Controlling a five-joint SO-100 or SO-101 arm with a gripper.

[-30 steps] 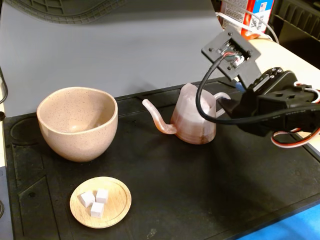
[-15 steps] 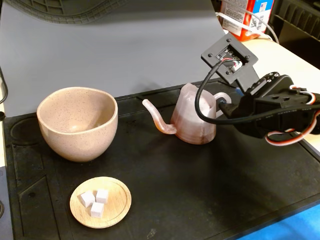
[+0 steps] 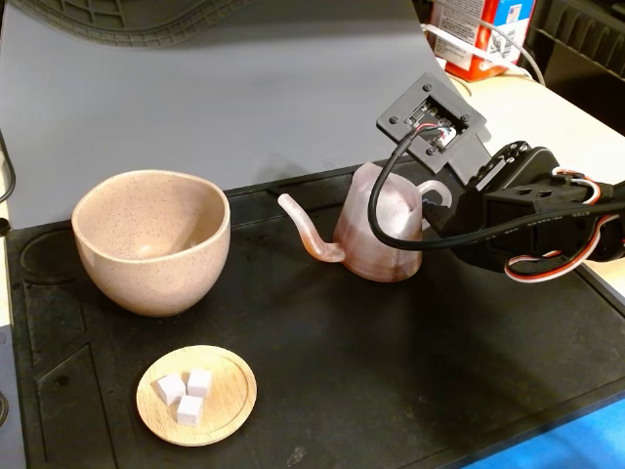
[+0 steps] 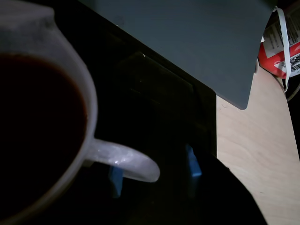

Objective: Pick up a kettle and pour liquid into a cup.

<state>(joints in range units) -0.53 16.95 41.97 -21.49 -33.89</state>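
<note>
My end effector [image 3: 437, 207] sits at the kettle's [image 3: 376, 230] handle, right of center in the fixed view; I cannot tell whether it grips or merely touches. In the wrist view two blue-tipped fingers [image 4: 192, 164] straddle the handle, set apart. The arm [image 3: 547, 220] reaches in low from the right edge. The kettle stands upright on the counter [image 3: 391, 371], spout toward the cup [image 3: 151, 239] at left. Only the wrist view shows dark liquid [image 4: 33, 126] inside.
</note>
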